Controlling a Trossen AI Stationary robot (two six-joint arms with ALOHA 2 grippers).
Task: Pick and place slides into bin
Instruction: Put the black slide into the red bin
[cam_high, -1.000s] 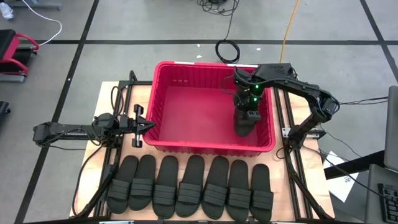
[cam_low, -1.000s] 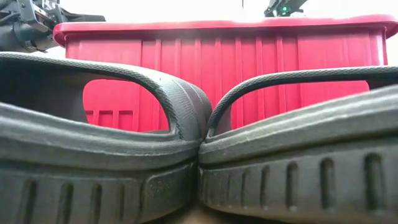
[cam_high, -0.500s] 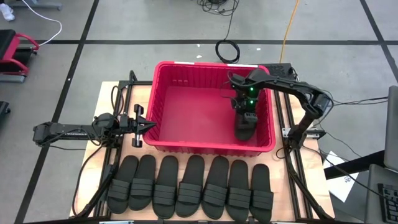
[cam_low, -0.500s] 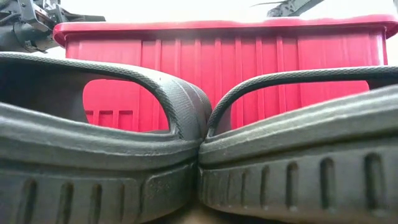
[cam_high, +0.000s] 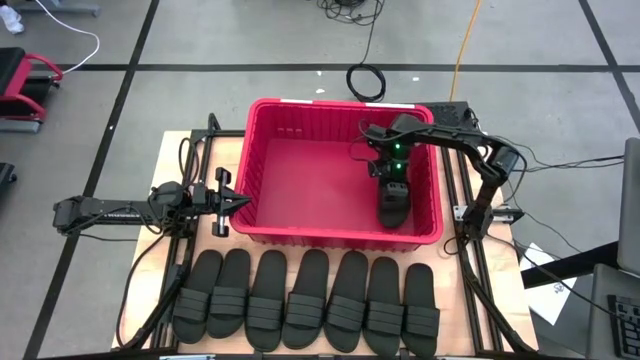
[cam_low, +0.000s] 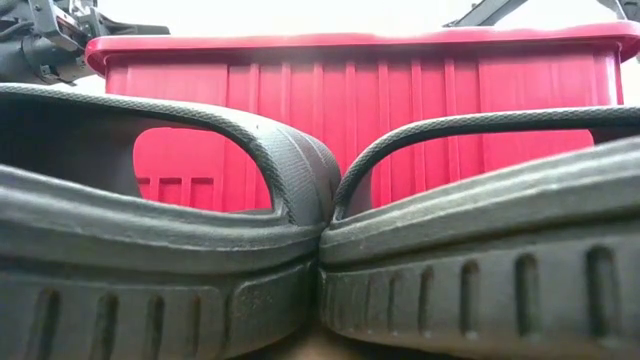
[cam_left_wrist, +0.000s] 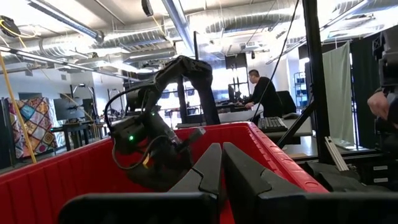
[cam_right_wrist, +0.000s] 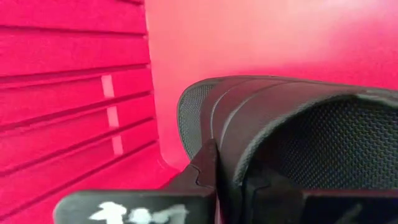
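The red bin (cam_high: 340, 103) stands mid-table. My right gripper (cam_high: 390, 187) reaches down inside it near its right wall and is shut on one black slide (cam_high: 393, 208), which fills the right wrist view (cam_right_wrist: 292, 118). Several more black slides (cam_high: 310, 305) lie side by side, soles down, along the table's near edge; two of them fill the low view (cam_low: 160, 250) in front of the bin's wall (cam_low: 360, 100). My left gripper (cam_high: 238, 203) is shut and empty, level, just outside the bin's left wall. My right gripper holds the slide by the edge of its strap (cam_right_wrist: 227, 149), one finger (cam_right_wrist: 202, 165) outside the strap and the other under it. The fingers come from above, slanting down toward the bin's near wall. The slide hangs tilted below them, its lower end at the bin's floor.
The bin's floor to the left of the held slide is bare (cam_high: 310, 180). A black cable coil (cam_high: 366, 80) lies on the ground behind the bin. People sit at desks in the room beyond (cam_left_wrist: 258, 93).
My right arm's wrist has swung a little toward the table's left over the bin, and the slide in its gripper has sunk slightly toward the bin's near wall.
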